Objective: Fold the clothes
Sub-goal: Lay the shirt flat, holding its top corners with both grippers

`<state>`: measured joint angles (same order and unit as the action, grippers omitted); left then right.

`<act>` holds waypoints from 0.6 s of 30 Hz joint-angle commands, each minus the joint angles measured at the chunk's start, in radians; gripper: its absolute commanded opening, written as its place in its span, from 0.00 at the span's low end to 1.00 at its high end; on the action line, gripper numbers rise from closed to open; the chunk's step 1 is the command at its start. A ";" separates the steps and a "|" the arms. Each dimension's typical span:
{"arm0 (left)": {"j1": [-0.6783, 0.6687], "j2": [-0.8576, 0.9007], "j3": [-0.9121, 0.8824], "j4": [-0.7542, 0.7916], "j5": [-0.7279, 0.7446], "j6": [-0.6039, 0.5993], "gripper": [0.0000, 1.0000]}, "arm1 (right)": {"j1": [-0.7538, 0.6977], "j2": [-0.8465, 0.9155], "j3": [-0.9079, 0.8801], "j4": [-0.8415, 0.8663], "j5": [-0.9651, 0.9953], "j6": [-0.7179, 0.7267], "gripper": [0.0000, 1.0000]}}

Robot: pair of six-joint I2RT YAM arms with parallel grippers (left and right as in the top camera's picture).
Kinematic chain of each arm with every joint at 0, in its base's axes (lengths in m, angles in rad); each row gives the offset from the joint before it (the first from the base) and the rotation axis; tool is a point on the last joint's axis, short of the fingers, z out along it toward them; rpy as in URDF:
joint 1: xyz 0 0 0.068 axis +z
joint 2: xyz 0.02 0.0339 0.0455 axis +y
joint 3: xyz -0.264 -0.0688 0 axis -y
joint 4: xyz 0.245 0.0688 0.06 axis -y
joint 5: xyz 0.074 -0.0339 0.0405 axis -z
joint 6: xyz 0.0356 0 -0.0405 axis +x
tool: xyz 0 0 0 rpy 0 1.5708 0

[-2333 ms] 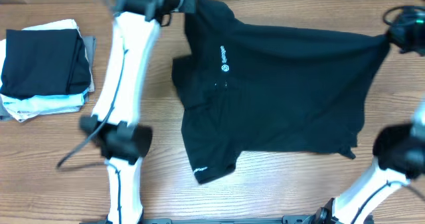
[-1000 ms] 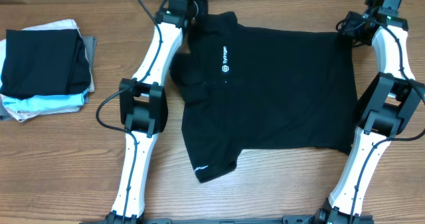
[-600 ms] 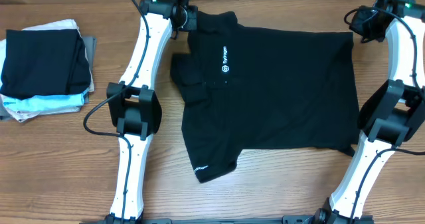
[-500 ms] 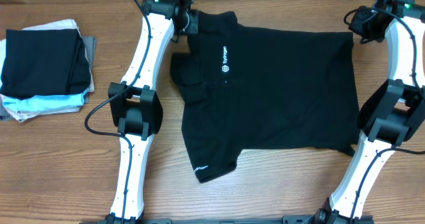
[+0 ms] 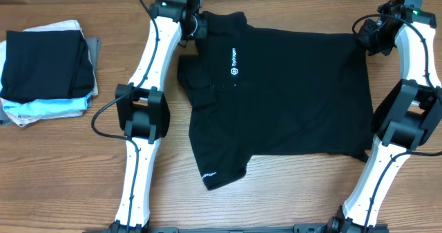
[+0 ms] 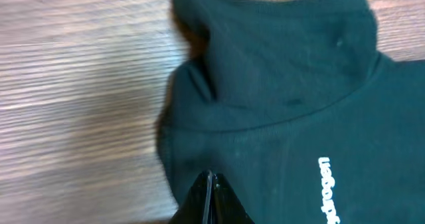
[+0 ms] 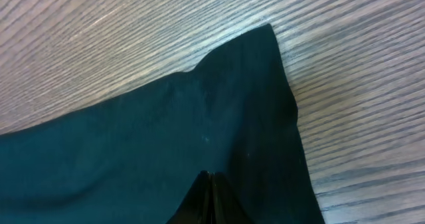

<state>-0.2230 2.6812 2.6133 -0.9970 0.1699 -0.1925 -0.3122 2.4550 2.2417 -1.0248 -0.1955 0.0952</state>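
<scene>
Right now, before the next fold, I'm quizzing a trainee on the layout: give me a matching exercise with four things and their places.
Things
1. left gripper
2. right gripper
3. folded pile
4. logo

Places
A. table, left end
B. shirt, far right corner
C. shirt, chest
D. shirt, far left corner

Pairs: 1-D, 2-B, 3-A, 4-C

You have a wooden table [image 5: 55, 164] carrying the black T-shirt [image 5: 290, 101] spread flat, with a stack of folded garments [image 5: 45, 70] well left of it.
</scene>
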 commanded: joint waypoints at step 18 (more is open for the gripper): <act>-0.013 0.144 0.014 -0.131 -0.117 -0.059 0.04 | 0.005 0.011 -0.004 -0.031 -0.008 -0.018 0.04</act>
<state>-0.2329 2.7857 2.6526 -1.0584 0.1387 -0.2375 -0.3126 2.4554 2.2417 -1.0576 -0.1959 0.0845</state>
